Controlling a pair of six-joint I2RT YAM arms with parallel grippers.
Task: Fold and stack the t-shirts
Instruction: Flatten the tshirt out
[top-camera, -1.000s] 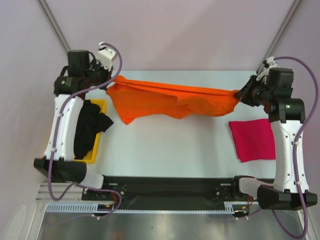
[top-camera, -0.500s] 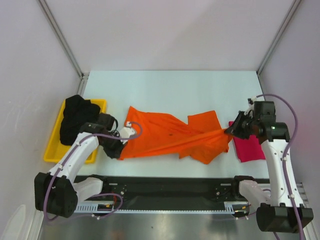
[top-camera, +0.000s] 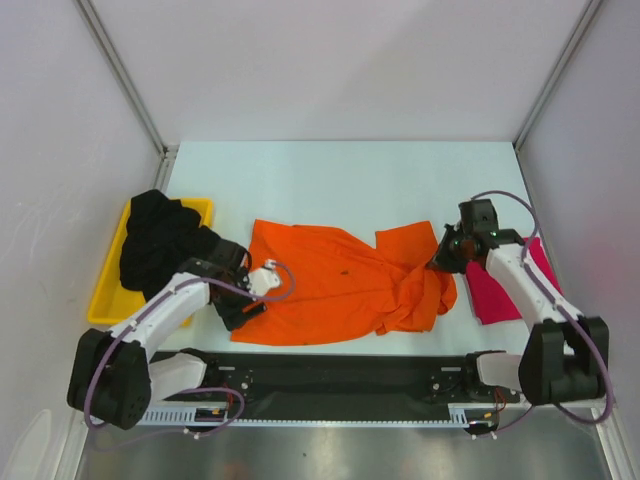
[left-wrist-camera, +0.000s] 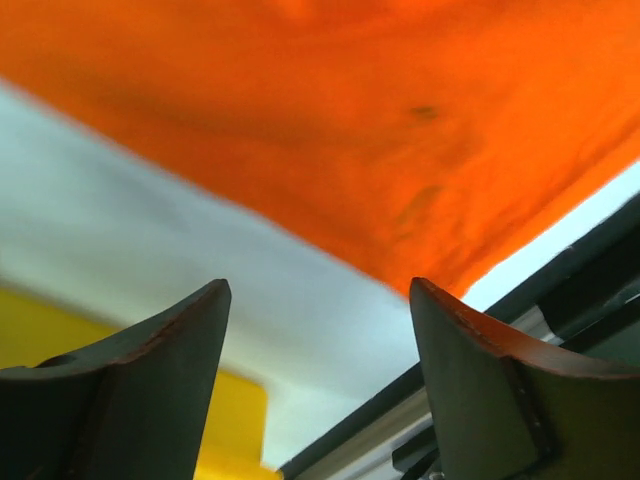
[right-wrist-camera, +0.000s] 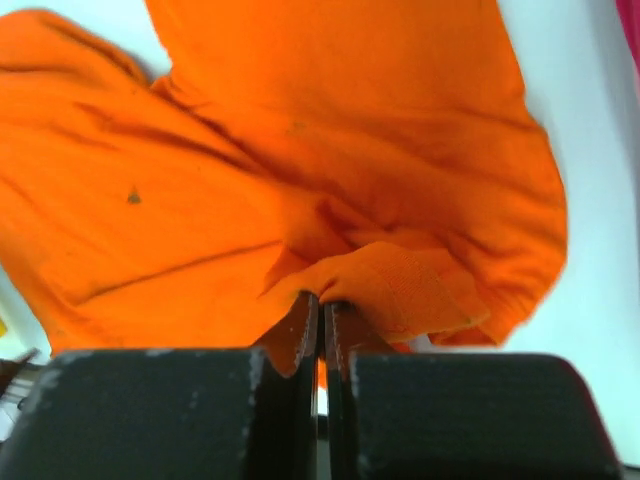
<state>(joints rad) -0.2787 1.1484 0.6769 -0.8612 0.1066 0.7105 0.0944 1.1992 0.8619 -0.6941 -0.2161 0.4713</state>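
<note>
Clamping the orange t-shirt (top-camera: 340, 285), right pincer (right-wrist-camera: 322, 318) is closed; left pincer (left-wrist-camera: 318, 286) gapes, empty.

In the top view the right arm (top-camera: 525, 290) crosses the pink shirt (top-camera: 487, 295) and hides its middle. The black shirt (top-camera: 160, 240) covers most of the yellow tray (top-camera: 103, 308). In the left wrist view the orange shirt (left-wrist-camera: 350, 120) is blurred and cut off at the top edge.
</note>
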